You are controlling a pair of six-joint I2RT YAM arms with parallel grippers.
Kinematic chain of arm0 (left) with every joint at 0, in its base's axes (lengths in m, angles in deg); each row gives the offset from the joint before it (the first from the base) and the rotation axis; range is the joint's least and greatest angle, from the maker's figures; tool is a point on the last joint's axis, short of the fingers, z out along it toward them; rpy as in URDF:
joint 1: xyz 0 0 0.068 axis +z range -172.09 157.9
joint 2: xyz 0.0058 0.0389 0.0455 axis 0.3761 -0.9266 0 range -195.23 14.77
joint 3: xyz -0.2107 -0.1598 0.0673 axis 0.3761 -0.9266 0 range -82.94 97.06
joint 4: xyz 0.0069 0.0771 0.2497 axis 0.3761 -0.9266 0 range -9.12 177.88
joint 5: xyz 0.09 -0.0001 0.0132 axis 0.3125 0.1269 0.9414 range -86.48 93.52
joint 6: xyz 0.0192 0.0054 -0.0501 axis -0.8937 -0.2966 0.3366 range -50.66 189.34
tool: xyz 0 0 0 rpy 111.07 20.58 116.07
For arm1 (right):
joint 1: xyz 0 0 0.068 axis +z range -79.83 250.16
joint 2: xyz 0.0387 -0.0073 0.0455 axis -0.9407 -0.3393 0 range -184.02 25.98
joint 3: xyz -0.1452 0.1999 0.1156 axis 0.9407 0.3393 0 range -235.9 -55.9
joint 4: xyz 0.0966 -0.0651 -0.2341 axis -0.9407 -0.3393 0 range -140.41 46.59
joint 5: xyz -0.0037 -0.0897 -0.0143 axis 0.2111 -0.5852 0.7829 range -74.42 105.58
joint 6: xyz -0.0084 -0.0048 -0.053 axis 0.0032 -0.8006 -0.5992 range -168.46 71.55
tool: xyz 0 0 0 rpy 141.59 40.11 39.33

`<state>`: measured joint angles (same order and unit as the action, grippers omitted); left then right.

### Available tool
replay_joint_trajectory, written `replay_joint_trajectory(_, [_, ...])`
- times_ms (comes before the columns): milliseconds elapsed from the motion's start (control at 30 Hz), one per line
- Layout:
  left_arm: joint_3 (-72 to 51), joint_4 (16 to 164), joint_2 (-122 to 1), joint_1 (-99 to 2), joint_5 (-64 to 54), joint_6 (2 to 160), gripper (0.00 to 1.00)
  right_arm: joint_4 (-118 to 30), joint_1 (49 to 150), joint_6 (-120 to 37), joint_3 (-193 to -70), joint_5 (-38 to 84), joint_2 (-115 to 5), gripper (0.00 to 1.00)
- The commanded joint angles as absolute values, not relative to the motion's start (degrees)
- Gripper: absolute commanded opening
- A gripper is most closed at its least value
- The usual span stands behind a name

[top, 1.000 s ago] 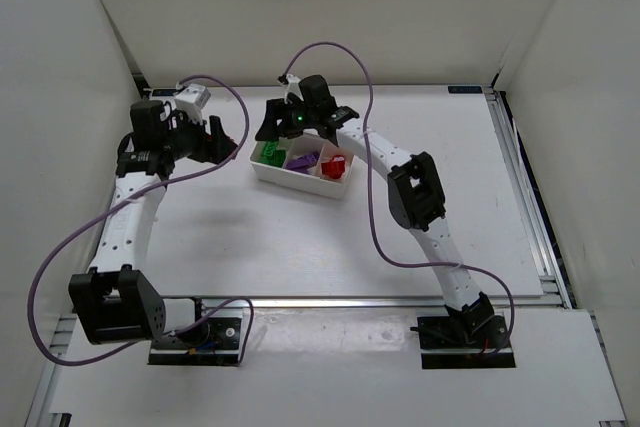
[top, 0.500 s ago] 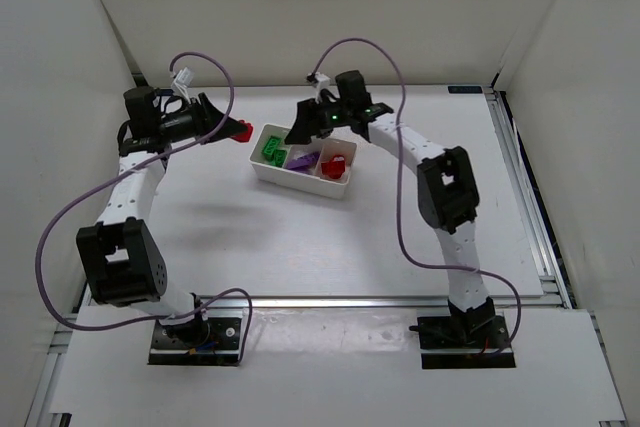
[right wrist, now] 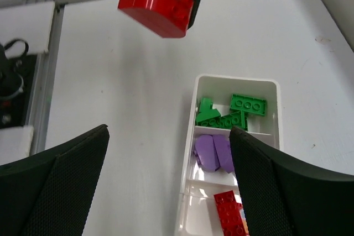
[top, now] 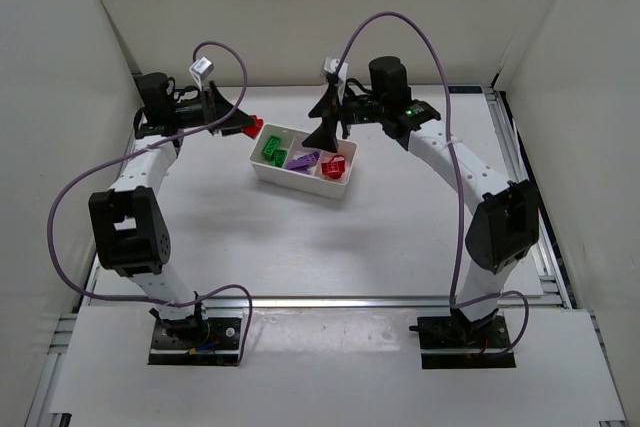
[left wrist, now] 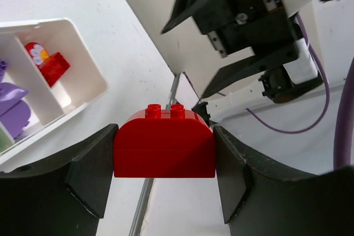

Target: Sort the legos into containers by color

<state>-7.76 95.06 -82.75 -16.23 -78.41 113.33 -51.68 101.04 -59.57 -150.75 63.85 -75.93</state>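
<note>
My left gripper is shut on a red rounded lego and holds it in the air just left of the white tray; the brick also shows in the right wrist view. The tray's left compartment holds green legos, the middle one purple legos, the right one red legos. In the right wrist view the tray lies below with green, purple and red pieces. My right gripper is open and empty, raised above the tray's far side.
Purple cables loop over both arms. A metal rail runs along the table's right edge. White walls close in the back and sides.
Both arms have risen and stretched out. My left gripper rose a little with the red lego and moved right toward the tray. My right gripper lifted off the tray and moved right.
</note>
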Motion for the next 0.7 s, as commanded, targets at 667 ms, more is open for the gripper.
replay_joint_trajectory(667, [-16.3, 97.5, -72.2, -35.2, -89.0, 111.0, 0.26, -69.9, 97.9, -97.8, -144.9, 77.4, -65.2, 0.91])
